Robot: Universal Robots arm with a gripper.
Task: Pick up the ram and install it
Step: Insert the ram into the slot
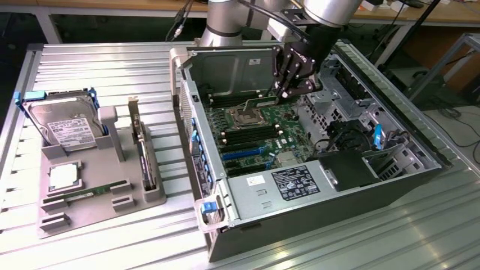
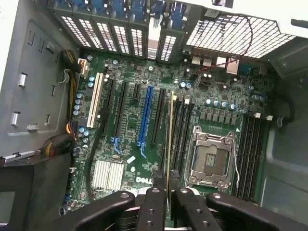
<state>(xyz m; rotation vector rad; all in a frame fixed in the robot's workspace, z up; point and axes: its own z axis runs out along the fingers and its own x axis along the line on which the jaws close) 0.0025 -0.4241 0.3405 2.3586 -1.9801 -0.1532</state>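
Inside the open computer case (image 1: 201, 121), my gripper (image 1: 287, 93) is shut on the ram (image 1: 262, 103), a thin green stick held on edge above the motherboard (image 1: 255, 135). In the wrist view the ram (image 2: 170, 139) runs edge-on out from between the black fingers (image 2: 155, 202) of the gripper (image 2: 168, 193). It lies along the black memory slots (image 2: 182, 134) beside the bare CPU socket (image 2: 211, 159). I cannot tell whether it touches a slot. A second green stick (image 1: 78, 196) lies on the grey holder (image 1: 154, 197) at the exterior view's left.
The grey holder also carries a silver hard drive (image 1: 67, 126), an upright expansion card (image 1: 143, 152) and a square chip (image 1: 64, 175). In the case, a silver-grey power supply (image 1: 300, 183) sits near the front and drive cages (image 1: 352, 112) to the exterior view's right. More memory slots (image 2: 252, 154) flank the socket.
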